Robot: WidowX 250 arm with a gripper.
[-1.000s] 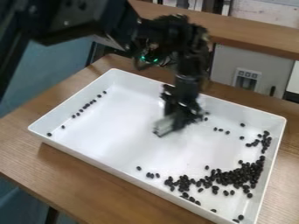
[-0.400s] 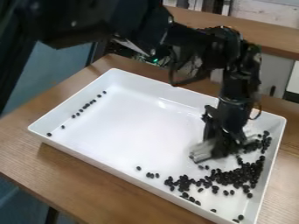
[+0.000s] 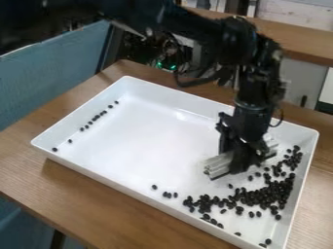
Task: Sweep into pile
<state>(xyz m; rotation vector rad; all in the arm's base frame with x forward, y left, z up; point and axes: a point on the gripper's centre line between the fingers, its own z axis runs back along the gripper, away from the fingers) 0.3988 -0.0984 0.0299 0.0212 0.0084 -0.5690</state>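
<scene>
1. Now, taking the white tray (image 3: 146, 136) as a clock face with twelve at the top of the view, the black gripper (image 3: 242, 159) hangs over its 3 o'clock side. A second ago it was nearer the middle; it has since crossed towards 4 and then backed slightly towards 10.
2. The gripper is closed on a pale bar (image 3: 218, 166) (ridged, and whitish grey), which slants from the gripper's 8 o'clock to its 2 o'clock, low over the tray's floor.
3. The main pile of dark pellets (image 3: 263, 196) lies at the tray's 4 o'clock, trailing up along the right wall and down towards 5. Several loose ones are now seen between the bar and the pile, where the gripper covered the view a moment ago.
4. The small dark pellets (image 3: 167, 195) at 6 o'clock (a loose handful) have kept their places.
5. The thin row of pellets (image 3: 96, 117) near the left wall, from 9 to 11 o'clock, is likewise unchanged.
6. The tray has stayed put on the wooden table (image 3: 71, 180). Beyond it, at 10 o'clock, more of the blue panel (image 3: 52, 78) shows than before, as the arm (image 3: 195, 29) has shifted aside.
</scene>
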